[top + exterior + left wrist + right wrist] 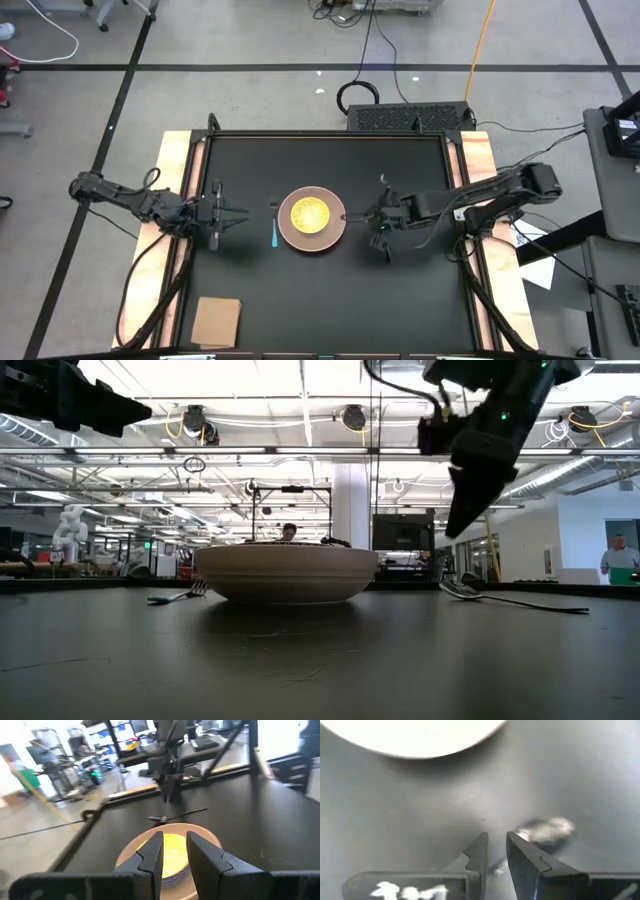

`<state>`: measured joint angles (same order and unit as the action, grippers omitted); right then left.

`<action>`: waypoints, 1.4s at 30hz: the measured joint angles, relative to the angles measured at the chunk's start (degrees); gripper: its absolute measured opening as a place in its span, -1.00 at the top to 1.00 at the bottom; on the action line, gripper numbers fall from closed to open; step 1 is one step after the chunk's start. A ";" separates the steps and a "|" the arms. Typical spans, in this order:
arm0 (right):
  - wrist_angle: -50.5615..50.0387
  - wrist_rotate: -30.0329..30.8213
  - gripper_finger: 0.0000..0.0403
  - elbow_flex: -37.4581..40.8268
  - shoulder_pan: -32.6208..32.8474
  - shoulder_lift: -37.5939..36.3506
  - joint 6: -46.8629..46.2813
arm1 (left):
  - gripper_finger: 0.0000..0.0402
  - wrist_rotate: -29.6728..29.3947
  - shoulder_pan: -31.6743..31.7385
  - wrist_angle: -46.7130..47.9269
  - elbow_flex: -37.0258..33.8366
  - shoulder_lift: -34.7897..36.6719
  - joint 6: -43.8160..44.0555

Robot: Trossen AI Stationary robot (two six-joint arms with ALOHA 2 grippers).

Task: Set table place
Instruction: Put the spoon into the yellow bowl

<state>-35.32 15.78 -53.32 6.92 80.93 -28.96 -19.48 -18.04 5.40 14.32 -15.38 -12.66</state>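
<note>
Jaws nearly shut and empty on the right gripper (496, 851), hanging just above the spoon (546, 830).

Right of the pinkish plate (336, 232), which sits mid-table (330, 310) with the yellow dish (309, 213) in it, the spoon lies flat on the black top; the right wrist view shows its bowl just off the tip of one finger (522, 857), so the fingers sit slightly to one side of it, not astride. From the low view its handle appears to run away from the plate toward the table's right edge, though the exact line is hard to judge. The right arm is plainly the nearer one. The left gripper (238, 213) waits on the far side of the plate, beyond the light-blue utensil (275, 234), its fingers a narrow gap apart and holding nothing.
</note>
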 joint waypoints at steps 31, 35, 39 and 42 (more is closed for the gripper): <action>10.78 5.68 0.71 13.75 10.03 -1.19 -44.23 | 0.55 -29.16 0.02 -14.31 -0.02 0.02 -18.88; 10.58 6.89 0.79 10.55 10.05 -2.07 -44.18 | 0.55 -28.53 0.01 -14.96 -0.02 0.02 -21.00; 5.01 8.10 0.95 4.41 10.05 -2.81 -41.01 | 0.55 -28.50 0.02 -16.45 -0.02 0.02 -21.22; -4.64 6.93 0.98 -1.09 8.81 -2.72 -39.38 | 0.55 -27.84 0.02 -16.44 -0.02 0.02 -20.69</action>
<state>-39.96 22.71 -54.41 15.73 78.22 -68.34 -47.32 -18.02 -11.04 14.31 -15.35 -33.35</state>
